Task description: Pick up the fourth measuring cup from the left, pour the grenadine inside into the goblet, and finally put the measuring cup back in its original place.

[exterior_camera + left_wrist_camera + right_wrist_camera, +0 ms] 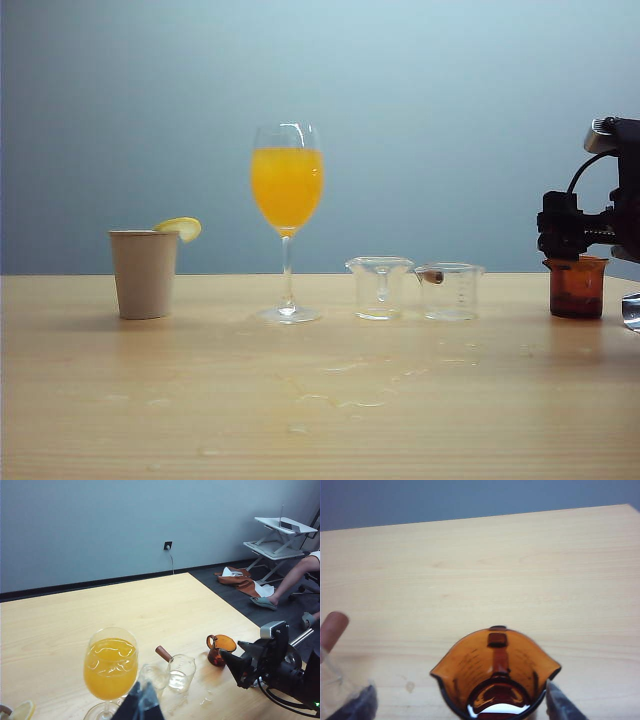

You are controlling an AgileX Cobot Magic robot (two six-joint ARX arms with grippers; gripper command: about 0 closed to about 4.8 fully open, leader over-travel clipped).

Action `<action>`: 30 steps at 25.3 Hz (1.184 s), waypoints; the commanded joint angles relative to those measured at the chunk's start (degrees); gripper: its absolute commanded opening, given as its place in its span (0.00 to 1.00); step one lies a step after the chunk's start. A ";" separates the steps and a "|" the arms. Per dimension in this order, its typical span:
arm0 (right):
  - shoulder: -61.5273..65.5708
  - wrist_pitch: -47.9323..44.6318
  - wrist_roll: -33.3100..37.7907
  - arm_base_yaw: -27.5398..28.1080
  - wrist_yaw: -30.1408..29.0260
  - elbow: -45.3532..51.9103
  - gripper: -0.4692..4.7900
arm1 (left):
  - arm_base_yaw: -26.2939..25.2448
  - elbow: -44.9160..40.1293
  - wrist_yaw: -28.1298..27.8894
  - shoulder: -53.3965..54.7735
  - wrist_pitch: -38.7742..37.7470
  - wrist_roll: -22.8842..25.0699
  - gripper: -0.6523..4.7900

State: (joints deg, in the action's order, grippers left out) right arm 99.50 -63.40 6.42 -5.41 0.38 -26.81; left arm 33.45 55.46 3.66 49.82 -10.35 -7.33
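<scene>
Wooden table, fourth measuring cup upright between wide right gripper jaws; left gripper jaws unclear

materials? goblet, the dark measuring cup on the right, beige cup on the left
Goblet: clear glass by the look, glossy rim highlights, orange juice showing through.
Fourth measuring cup: see-through amber-red, glossy, moulded spouts and handle; plastic or glass, can't tell. The open right gripper straddles it.
Paper cup: matte beige, opaque, likely paper.
Left gripper: near the goblet, state unclear.
</scene>
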 commanded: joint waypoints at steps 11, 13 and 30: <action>3.23 1.46 0.00 0.04 1.14 -2.12 0.93 | -0.09 0.28 0.04 -0.09 0.59 0.22 0.11; 4.07 1.49 0.00 0.04 1.14 -2.97 0.93 | -0.09 0.28 0.04 -0.09 0.59 0.22 0.11; 8.81 1.55 0.02 0.07 1.07 -6.19 0.92 | -0.09 0.28 0.04 -0.09 0.66 0.22 0.11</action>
State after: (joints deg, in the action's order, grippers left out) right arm 108.07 -60.99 6.42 -5.34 1.48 -32.53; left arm 33.43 55.46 3.66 49.82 -10.31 -7.33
